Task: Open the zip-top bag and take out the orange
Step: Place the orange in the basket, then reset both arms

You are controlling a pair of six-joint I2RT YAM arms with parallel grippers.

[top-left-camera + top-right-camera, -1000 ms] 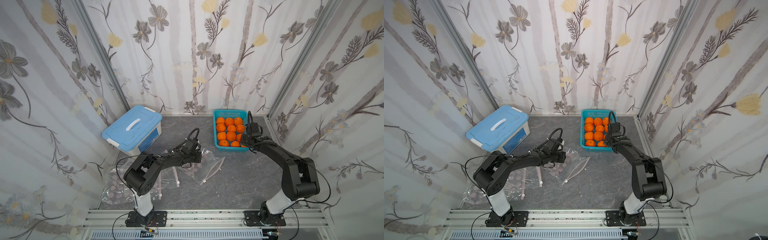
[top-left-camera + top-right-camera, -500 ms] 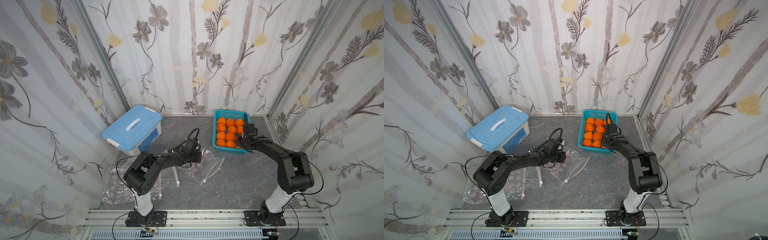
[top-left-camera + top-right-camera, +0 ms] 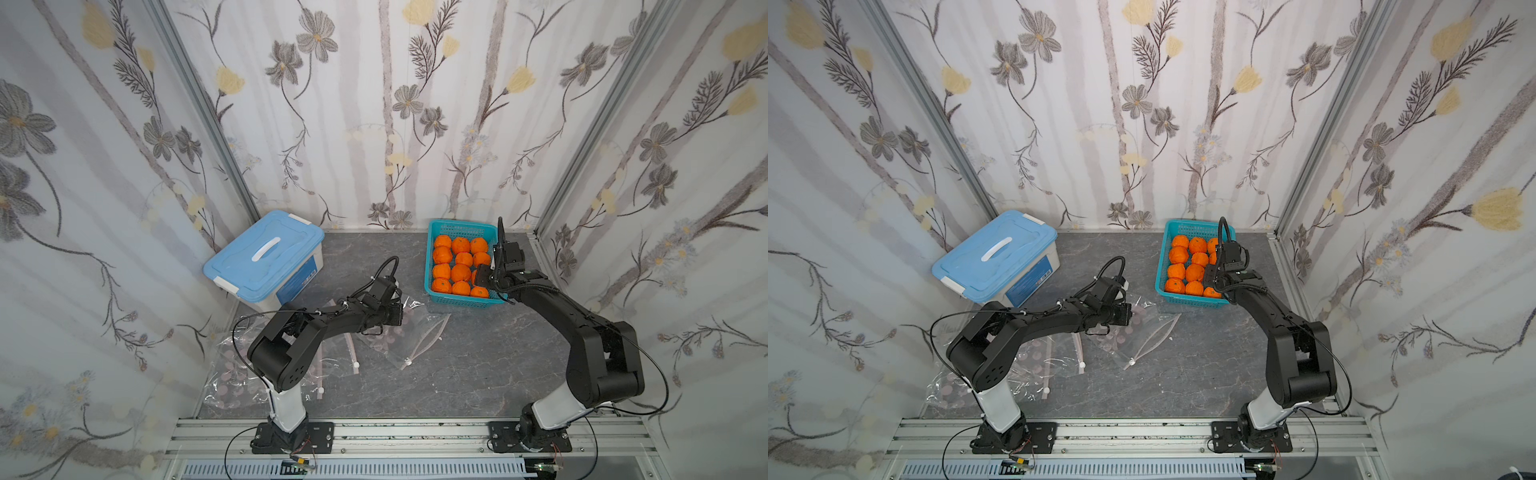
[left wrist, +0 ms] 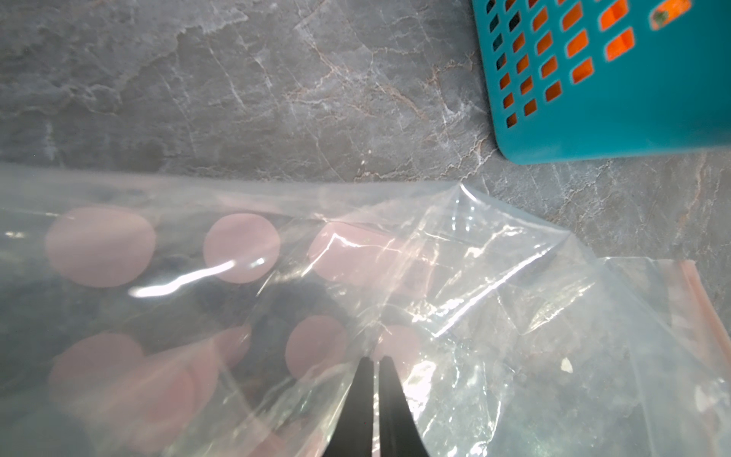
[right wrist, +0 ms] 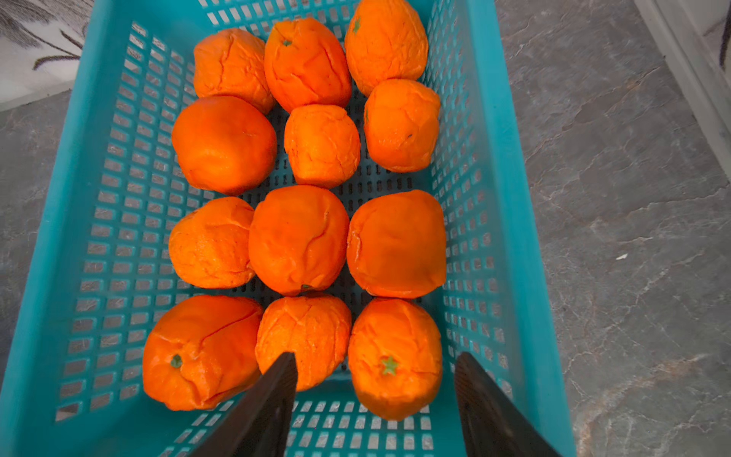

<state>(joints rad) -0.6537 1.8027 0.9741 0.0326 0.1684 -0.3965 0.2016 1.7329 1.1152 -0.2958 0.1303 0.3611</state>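
Note:
The clear zip-top bag (image 3: 409, 332) (image 3: 1142, 328) with pink dots lies flat on the grey table, its pink zip strip gaping. My left gripper (image 3: 401, 313) (image 4: 375, 358) is shut, pinching the bag's film (image 4: 474, 296). My right gripper (image 3: 482, 274) (image 5: 375, 358) hangs open over the near right corner of the teal basket (image 3: 461, 227) (image 5: 514, 198). An orange (image 5: 395, 356) lies in the basket between its fingers, touched by neither. Several more oranges fill the basket.
A blue lidded box (image 3: 266, 253) stands at the back left. More clear dotted bags (image 3: 232, 374) lie around the left arm's base. Patterned walls close in the table on three sides.
My right gripper's jaws have spread wider over the basket, and its wrist has shifted slightly there. The left arm and the bag have not moved.

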